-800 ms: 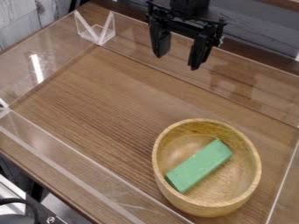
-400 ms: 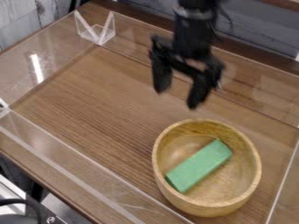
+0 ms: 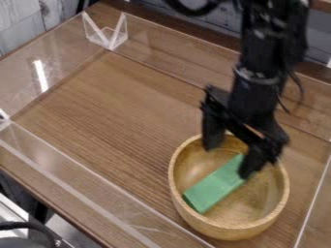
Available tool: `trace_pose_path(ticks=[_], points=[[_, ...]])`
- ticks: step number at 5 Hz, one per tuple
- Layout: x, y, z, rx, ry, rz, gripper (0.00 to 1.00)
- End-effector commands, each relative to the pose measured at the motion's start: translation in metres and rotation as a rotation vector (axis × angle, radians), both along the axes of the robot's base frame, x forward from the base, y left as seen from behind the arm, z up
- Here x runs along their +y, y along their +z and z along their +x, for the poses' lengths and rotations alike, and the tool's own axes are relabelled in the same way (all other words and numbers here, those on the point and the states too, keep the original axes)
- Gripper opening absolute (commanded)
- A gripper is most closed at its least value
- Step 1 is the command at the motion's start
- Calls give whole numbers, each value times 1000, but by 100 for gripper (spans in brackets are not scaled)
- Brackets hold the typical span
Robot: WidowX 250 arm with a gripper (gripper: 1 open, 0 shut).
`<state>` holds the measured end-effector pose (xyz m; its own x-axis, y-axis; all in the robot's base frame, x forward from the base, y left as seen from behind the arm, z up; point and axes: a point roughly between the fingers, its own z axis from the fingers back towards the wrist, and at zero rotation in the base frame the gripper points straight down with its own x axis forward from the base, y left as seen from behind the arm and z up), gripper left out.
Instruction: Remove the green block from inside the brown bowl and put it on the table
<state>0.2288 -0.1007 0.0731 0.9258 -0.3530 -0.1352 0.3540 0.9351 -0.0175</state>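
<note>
The green block (image 3: 212,186) lies flat and diagonal inside the brown bowl (image 3: 183,187), which sits on the table (image 3: 116,107) at the front right. My gripper (image 3: 241,150) hangs over the bowl's far half with its black fingers (image 3: 211,129) spread wide. The fingertips reach down to about rim height just above the block's upper end. Nothing is held between them. The arm rises behind it to the top right and hides part of the bowl's far rim.
Low clear acrylic walls (image 3: 77,184) border the table on the left, front and back. A small clear stand (image 3: 106,31) sits at the back left corner. Bare wood lies left of the bowl.
The gripper has travelled from the back of the table forward, right and down, ending over the bowl. Its jaws stayed open. The block and bowl have not moved.
</note>
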Motion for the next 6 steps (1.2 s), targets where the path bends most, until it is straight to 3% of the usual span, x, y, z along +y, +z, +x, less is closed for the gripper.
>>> trace_pose_path(ticks=[1, 6], points=[[-14, -4, -2, -71, -31, -32, 100], [5, -5, 2, -101, -24, -99, 100]])
